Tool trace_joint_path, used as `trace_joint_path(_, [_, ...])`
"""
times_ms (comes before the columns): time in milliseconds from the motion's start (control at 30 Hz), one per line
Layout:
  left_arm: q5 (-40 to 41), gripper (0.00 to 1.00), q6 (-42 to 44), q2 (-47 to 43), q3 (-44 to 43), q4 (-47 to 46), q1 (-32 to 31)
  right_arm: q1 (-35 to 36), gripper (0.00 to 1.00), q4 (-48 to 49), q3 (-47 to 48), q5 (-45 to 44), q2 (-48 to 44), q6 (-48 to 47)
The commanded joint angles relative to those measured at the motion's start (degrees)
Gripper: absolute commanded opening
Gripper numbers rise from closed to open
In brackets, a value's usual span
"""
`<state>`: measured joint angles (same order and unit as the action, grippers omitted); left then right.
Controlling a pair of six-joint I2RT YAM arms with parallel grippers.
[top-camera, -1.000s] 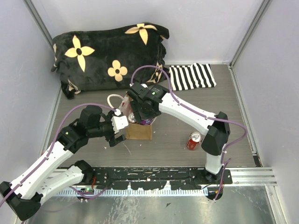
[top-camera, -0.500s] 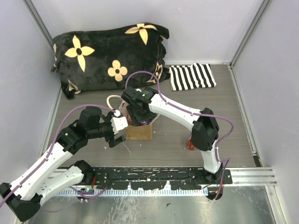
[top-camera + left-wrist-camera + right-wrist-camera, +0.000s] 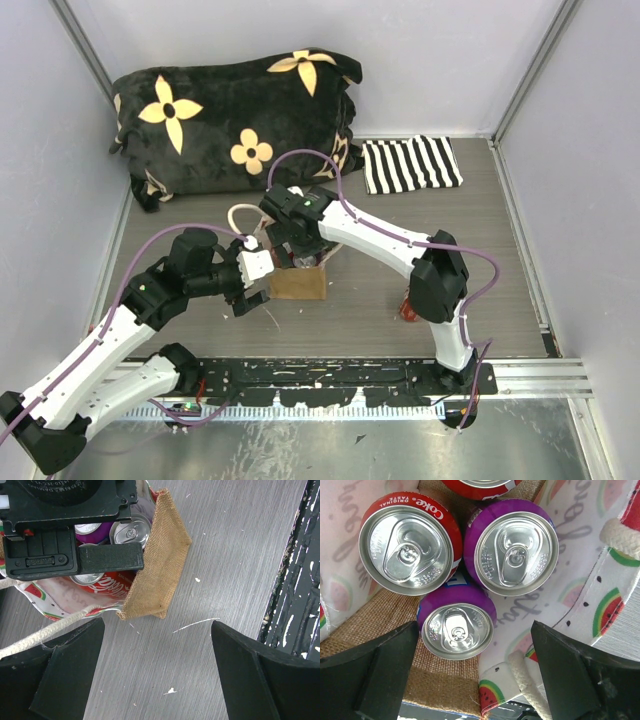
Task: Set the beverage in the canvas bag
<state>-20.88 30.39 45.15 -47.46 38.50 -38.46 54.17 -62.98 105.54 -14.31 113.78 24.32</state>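
The canvas bag [image 3: 298, 282] stands upright mid-table; its tan panel [image 3: 157, 570] and watermelon-print side [image 3: 615, 600] show in the wrist views. Inside it stand a Coke can [image 3: 406, 544], two purple cans [image 3: 515, 552] [image 3: 457, 625] and the edge of another red can [image 3: 480, 484]. My right gripper [image 3: 300, 250] hangs over the bag's mouth, open [image 3: 475, 675], its fingers either side of the nearer purple can and apart from it. My left gripper [image 3: 258, 278] is open and empty [image 3: 155, 675] well above the table, just left of the bag, near a rope handle [image 3: 30, 640].
A red can [image 3: 406, 310] stands on the table, mostly hidden behind my right arm's elbow. A black flowered cushion [image 3: 235, 110] lies at the back left, a striped cloth [image 3: 410, 165] at the back right. A black rail [image 3: 340, 375] runs along the near edge.
My right gripper has moved left and down onto the bag's mouth, and its elbow swung left over the red table can. The left arm has not moved.
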Motion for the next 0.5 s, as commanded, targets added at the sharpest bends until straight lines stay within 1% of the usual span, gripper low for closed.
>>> trace_joint_path(0, [-0.05,0.95,0.1,-0.15,0.83,-0.45,-0.29,-0.03,1.0,-0.1,2.48,-1.63,-1.57,-0.26])
trace_joint_path(100, [0.01,0.95,0.13,-0.15,0.64,-0.38,-0.28,-0.03,1.0,-0.37,5.16,-1.43,-2.16,-0.08])
trace_joint_path(233, [-0.21,0.95,0.13,0.0,-0.37,-0.71,-0.28,-0.12,1.0,-0.93,11.39,-2.4,-3.17,0.2])
trace_joint_path(367, [-0.5,0.95,0.01,0.26,-2.25,-3.84,-0.29,-1.0,1.0,-2.14,18.49,-3.31,-3.8,0.6])
trace_joint_path(467, [-0.4,0.95,1.53,1.67,-4.5,-5.89,-0.68,-2.19,1.0,-3.0,21.86,-3.81,-4.8,1.21])
